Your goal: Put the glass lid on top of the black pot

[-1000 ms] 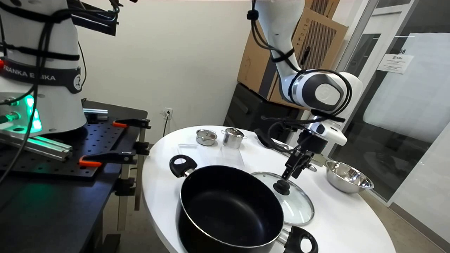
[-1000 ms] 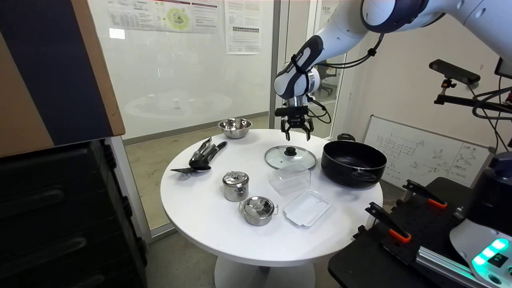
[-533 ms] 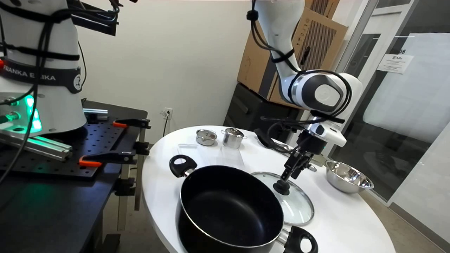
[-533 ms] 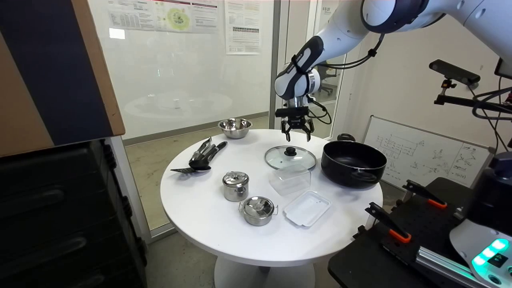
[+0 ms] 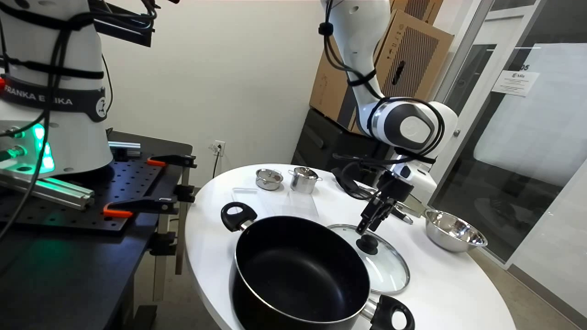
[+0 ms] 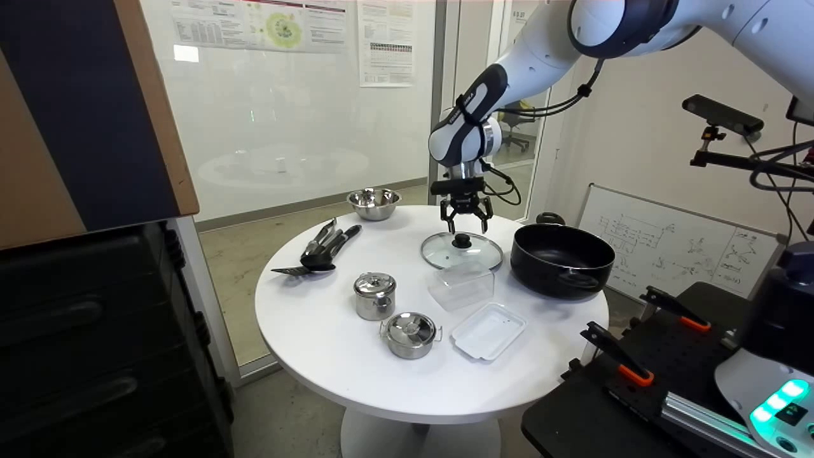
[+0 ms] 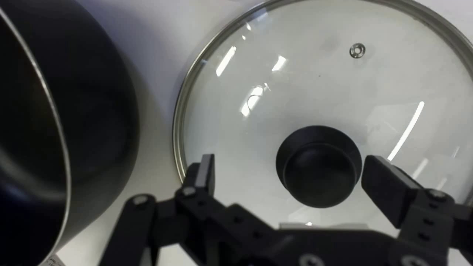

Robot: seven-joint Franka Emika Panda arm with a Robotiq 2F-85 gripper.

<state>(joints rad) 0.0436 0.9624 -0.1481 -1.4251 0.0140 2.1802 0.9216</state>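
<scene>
Tool [image 6: 468, 228] above glass lid [image 6: 463, 254] — jaws apart — black pot [image 6: 559, 262] just beside lid

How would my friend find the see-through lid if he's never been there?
On the round white table, find the big black pot. The glass lid lies beside it, below the open gripper. Unlike the boxy clear container nearby, it's round with a black knob.
</scene>
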